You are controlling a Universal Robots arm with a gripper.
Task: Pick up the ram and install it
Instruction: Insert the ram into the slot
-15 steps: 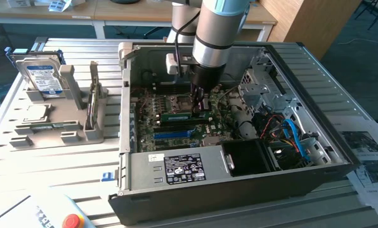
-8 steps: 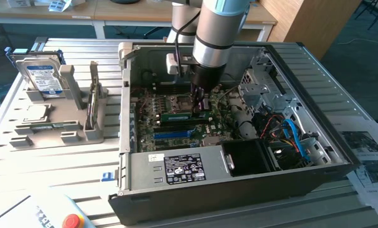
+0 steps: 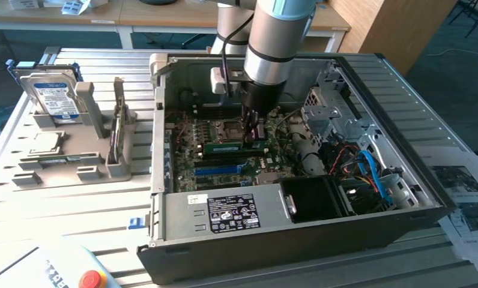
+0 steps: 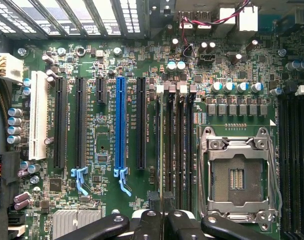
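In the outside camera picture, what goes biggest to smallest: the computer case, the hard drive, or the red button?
1. computer case
2. hard drive
3. red button, small even though it looks nearest

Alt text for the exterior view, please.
The arm reaches down into the open computer case, its hand shut on the green ram at the motherboard. A hard drive stands in the grey holder beside the case.

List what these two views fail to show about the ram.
- Exterior view: whether the ram is fully seated; too small, partly behind the end effector.
- Wrist view: the flat sides of the ram; seen edge-on.
- Exterior view: hard drive label text; too small.
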